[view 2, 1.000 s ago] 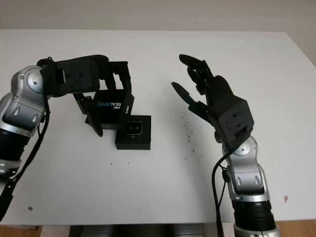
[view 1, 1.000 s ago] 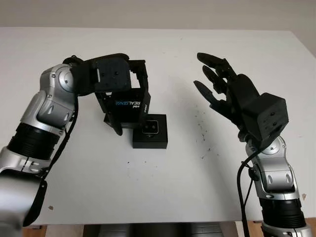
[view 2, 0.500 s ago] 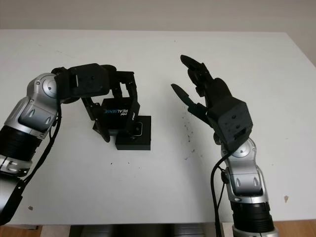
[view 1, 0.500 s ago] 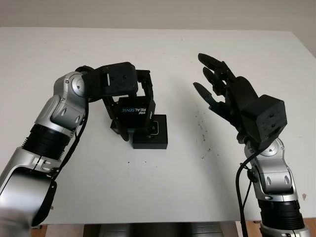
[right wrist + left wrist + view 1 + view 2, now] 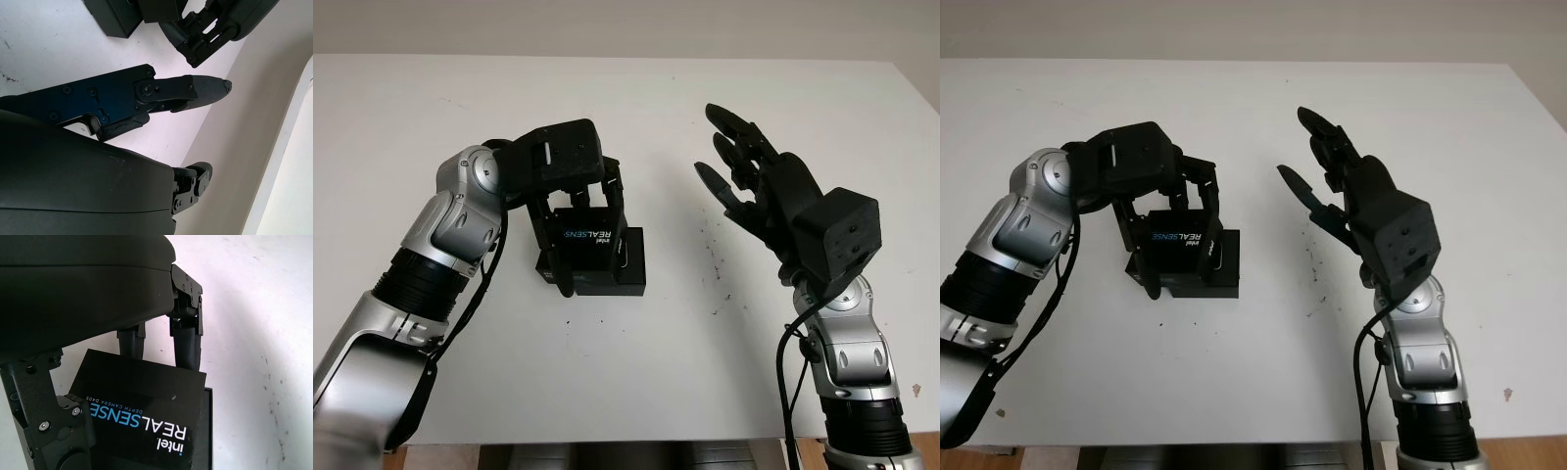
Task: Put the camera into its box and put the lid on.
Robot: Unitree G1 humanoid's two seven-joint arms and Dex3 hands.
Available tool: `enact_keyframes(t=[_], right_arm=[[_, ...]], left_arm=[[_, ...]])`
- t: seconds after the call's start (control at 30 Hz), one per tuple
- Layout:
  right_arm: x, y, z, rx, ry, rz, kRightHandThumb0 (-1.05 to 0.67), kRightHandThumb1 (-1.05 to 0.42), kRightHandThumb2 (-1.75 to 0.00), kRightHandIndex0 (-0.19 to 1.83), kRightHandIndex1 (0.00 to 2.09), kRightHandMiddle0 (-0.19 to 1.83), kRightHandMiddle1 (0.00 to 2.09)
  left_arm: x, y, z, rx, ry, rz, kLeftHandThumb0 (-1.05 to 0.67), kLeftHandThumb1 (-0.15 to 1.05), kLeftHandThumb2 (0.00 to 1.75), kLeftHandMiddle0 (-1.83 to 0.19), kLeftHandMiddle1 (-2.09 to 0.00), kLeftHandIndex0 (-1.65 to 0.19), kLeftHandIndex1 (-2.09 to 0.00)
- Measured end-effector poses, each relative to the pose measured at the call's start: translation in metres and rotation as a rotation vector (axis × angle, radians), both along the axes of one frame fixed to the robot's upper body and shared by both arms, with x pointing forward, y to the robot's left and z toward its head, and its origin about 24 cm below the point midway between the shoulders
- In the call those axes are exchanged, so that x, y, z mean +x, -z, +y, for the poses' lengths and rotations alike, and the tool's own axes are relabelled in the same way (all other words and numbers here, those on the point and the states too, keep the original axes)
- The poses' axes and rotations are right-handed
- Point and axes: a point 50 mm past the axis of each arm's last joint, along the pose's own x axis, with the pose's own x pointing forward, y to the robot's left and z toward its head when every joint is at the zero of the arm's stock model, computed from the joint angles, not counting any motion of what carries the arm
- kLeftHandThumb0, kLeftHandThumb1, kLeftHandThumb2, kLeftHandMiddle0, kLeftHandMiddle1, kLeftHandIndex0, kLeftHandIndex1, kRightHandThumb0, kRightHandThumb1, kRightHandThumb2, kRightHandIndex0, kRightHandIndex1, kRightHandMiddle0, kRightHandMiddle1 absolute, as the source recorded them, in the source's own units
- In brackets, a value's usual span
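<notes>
left hand grips the lid over the box; right hand open.

black lid, printed "intel REALSENSE" in white and blue, smaller line "DEPTH CAMERA D405" beside it

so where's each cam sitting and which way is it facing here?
Left eye: head, looking down at the table; both arms enter from below.
Right eye: same scene, slightly offset.
Left wrist: by the left robot hand, facing the lid it grips.
Right wrist: by the open right robot hand, raised, facing across the table.
Shared: lid over box.
</notes>
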Motion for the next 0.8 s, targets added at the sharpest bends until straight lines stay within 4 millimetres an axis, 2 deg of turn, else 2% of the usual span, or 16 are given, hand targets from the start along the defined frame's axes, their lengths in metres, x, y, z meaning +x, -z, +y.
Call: enact_keyframes(t=[0.17, 0.27, 0.4, 0.57, 0.8], right_arm=[[0.000, 0.001, 0.002, 0.013, 0.002, 0.001, -0.69, -1.05, -0.23, 0.11, 0.04, 0.12, 0.32], [0.000, 0.001, 0.003, 0.022, 0.007, 0.000, -0.70, -1.05, -0.22, 0.12, 0.04, 0.10, 0.40], [0.000, 0.001, 0.003, 0.021, 0.009, 0.000, -0.71, -1.05, -0.23, 0.11, 0.05, -0.01, 0.59], [0.001, 0.002, 0.004, 0.009, 0.008, -0.001, -0.71, -1.05, -0.23, 0.14, 0.06, -0.02, 0.64], [0.001, 0.003, 0.004, 0.004, 0.005, -0.007, -0.71, -1.05, -0.23, 0.12, 0.05, -0.04, 0.68]], left_arm=[[0.000, 0.000, -0.004, -0.031, -0.020, -0.005, -0.31, 1.05, 0.14, -0.60, -2.03, -0.44, -1.86], [0.000, -0.002, -0.012, -0.047, 0.013, -0.059, -0.32, 1.05, 0.16, -0.48, -1.92, -0.45, -1.88], [0.001, -0.003, -0.016, -0.052, 0.030, -0.100, -0.31, 1.05, 0.19, -0.33, -1.76, -0.31, -1.89], [0.002, -0.002, -0.017, -0.054, 0.057, -0.133, -0.30, 1.05, 0.21, -0.33, -1.83, -0.34, -1.98], [0.003, 0.000, -0.018, -0.059, 0.065, -0.131, -0.28, 1.05, 0.21, -0.33, -1.79, -0.31, -1.97]])
